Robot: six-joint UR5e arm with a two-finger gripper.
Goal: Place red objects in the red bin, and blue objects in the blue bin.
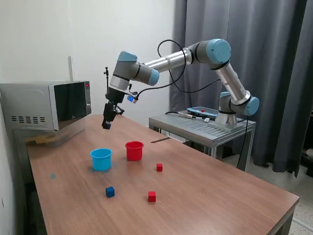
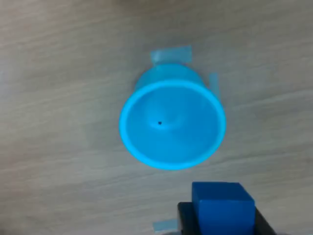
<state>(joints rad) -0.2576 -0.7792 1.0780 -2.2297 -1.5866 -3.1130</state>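
Observation:
My gripper point(image 1: 106, 123) hangs well above the wooden table, up and behind the light blue cup point(image 1: 101, 158). In the wrist view the gripper point(image 2: 223, 223) is shut on a dark blue cube point(image 2: 222, 205), with the empty light blue cup point(image 2: 172, 125) seen from above just beyond it. The red cup point(image 1: 134, 150) stands beside the blue cup, on the exterior view's right. A second dark blue cube point(image 1: 110, 192) and two red cubes point(image 1: 159, 167) point(image 1: 152, 196) lie on the table in front of the cups.
A microwave point(image 1: 46, 105) stands at the back on the exterior view's left. A metal side table point(image 1: 205, 126) carries the arm's base. Dark curtains hang behind. Bits of light tape point(image 2: 171, 54) lie by the blue cup.

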